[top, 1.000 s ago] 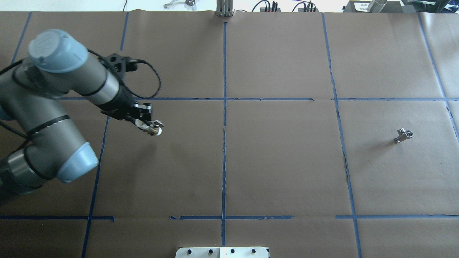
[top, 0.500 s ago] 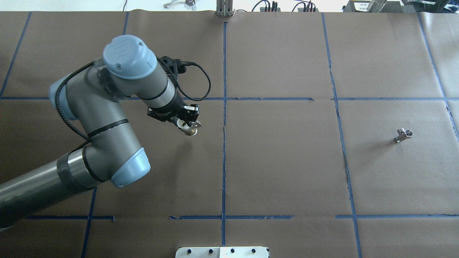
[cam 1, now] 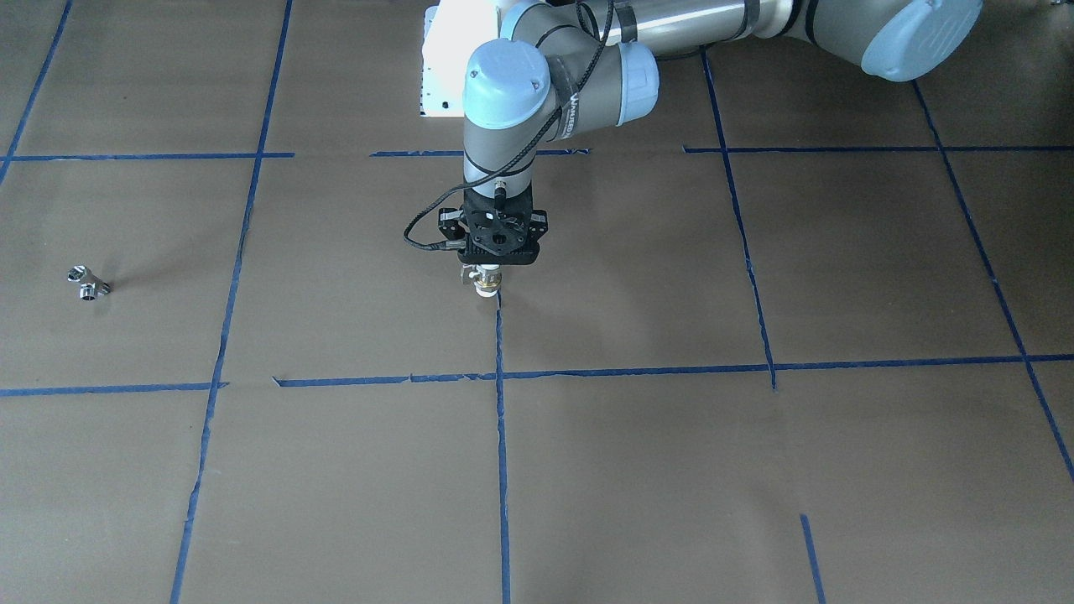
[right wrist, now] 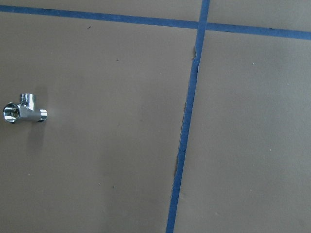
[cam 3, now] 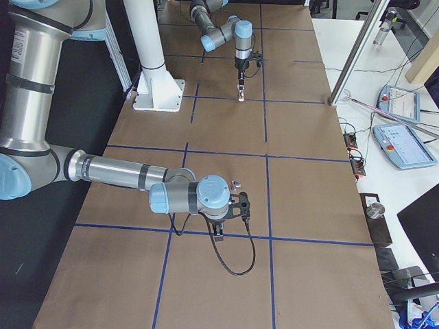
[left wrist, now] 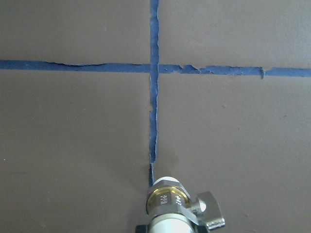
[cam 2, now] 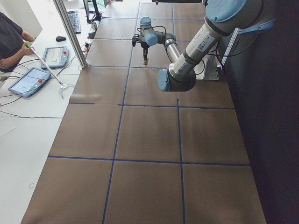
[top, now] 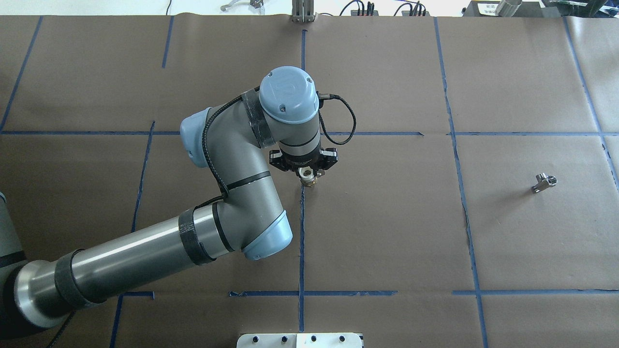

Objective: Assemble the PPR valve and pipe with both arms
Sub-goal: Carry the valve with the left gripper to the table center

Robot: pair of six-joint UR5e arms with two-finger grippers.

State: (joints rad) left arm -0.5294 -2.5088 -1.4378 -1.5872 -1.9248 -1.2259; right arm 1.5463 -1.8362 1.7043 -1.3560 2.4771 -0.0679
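Note:
My left gripper (top: 307, 179) is shut on the PPR valve (top: 308, 181) and holds it upright, just above the table at the central blue tape line. The valve's white end, brass band and small side handle show in the left wrist view (left wrist: 170, 204) and in the front view (cam 1: 485, 283). The pipe (top: 544, 182), a chrome T-shaped fitting, lies alone on the paper at the far right, and also shows in the right wrist view (right wrist: 24, 111). My right gripper (cam 3: 218, 233) shows only in the exterior right view, a short way from the pipe (cam 3: 235, 184). I cannot tell whether it is open or shut.
Brown paper with a grid of blue tape lines (top: 302, 232) covers the table. The white pedestal base (top: 300, 340) sits at the near edge. Cables and a metal post (top: 302, 12) stand along the far edge. Operators' tablets (cam 2: 30, 80) lie beyond the table.
My left arm has swept right with the valve in its gripper, from the table's left part to the central tape line. The pipe has not moved.

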